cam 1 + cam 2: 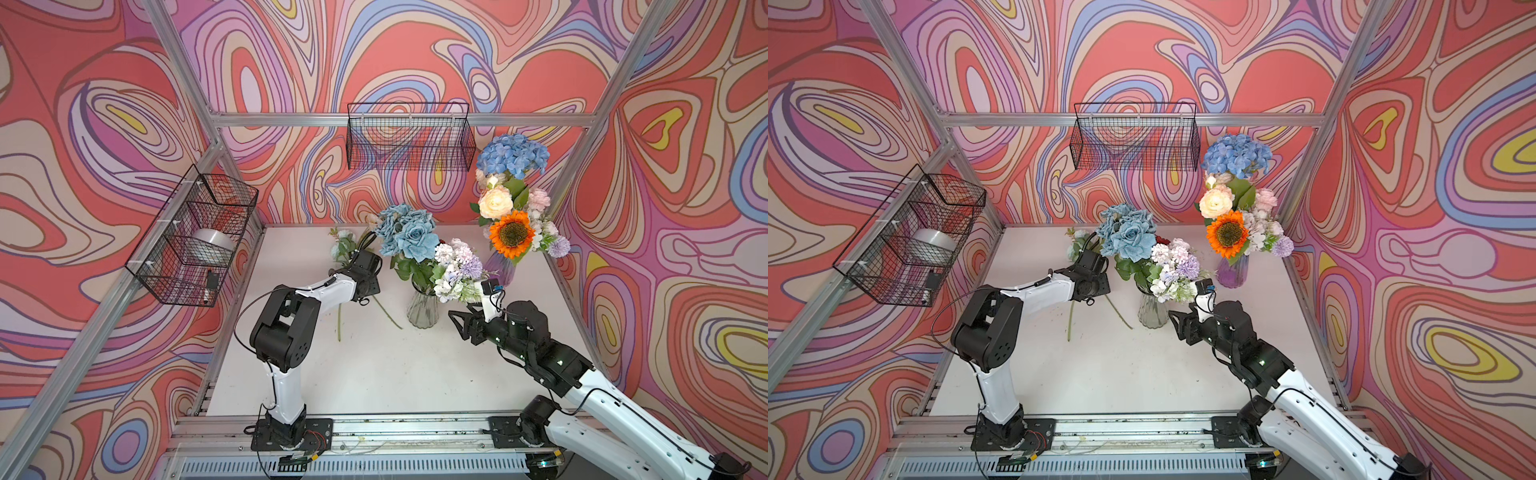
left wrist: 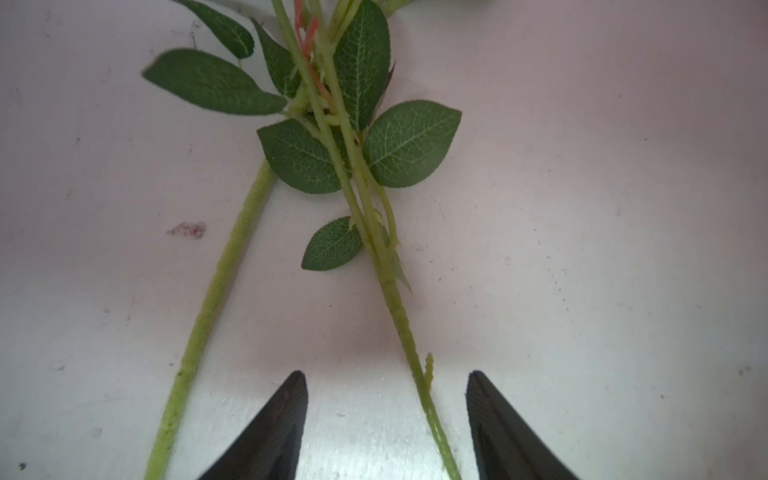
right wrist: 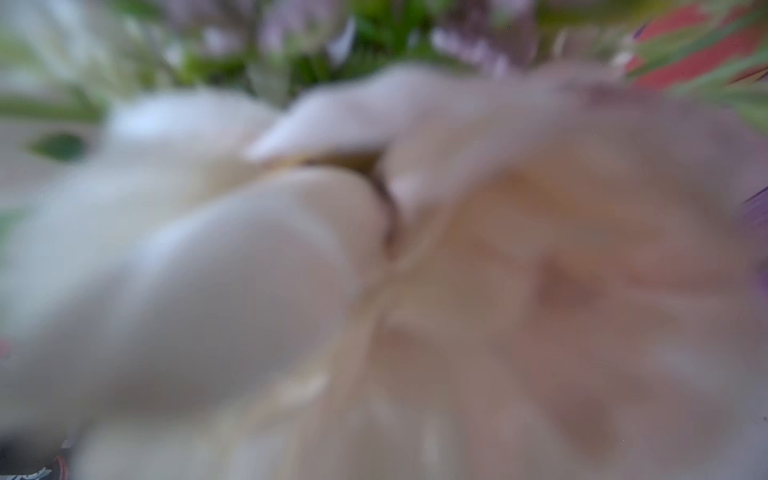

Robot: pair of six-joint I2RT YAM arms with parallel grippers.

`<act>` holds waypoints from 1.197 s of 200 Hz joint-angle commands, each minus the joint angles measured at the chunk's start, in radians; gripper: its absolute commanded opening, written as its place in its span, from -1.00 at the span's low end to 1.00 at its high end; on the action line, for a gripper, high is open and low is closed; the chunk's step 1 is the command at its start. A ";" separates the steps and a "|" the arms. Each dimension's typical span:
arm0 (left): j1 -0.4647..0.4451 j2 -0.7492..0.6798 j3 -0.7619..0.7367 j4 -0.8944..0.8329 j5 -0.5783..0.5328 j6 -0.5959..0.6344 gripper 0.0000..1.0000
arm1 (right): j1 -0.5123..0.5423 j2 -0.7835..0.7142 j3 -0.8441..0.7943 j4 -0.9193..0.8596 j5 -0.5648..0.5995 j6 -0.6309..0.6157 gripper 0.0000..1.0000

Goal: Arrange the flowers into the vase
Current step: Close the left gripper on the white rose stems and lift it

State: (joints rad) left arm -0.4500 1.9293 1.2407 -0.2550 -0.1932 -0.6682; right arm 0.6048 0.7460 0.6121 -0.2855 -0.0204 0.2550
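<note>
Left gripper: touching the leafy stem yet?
Apart. The left wrist view shows the leafy stem running between the open fingertips of the left gripper, with table showing either side.

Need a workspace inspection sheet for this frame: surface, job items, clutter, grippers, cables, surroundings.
Surface: white tabletop, pink stain.
Job's things: clear vase holds blue roses and lilac cluster; leafy stem, plain stem lie loose; purple vase holds sunflower, hydrangea.
Clutter: silver roll in side wire basket.
Grippers: left gripper open astride leafy stem; right gripper beside clear vase, jaws unclear.
Cables: black cable loops off left arm.
Surroundings: swirl-patterned walls, aluminium frame.
</note>
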 commanded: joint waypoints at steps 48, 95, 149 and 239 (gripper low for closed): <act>0.017 0.121 0.107 -0.046 -0.027 -0.046 -0.43 | 0.004 0.001 -0.021 0.051 0.025 -0.048 0.39; 0.027 0.106 0.080 -0.030 -0.023 -0.057 -1.00 | 0.005 -0.016 -0.034 0.130 0.025 -0.069 0.42; 0.025 -0.043 -0.019 0.049 -0.028 -0.076 -1.00 | 0.004 0.021 -0.023 0.177 0.019 -0.079 0.44; 0.026 -0.442 -0.239 0.184 -0.035 -0.022 -1.00 | 0.005 0.024 -0.022 0.255 0.046 -0.080 0.54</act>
State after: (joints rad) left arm -0.4255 1.5761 1.0397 -0.1284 -0.2039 -0.7105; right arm 0.6048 0.7708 0.5892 -0.0807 0.0017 0.1833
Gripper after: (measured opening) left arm 0.074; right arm 0.763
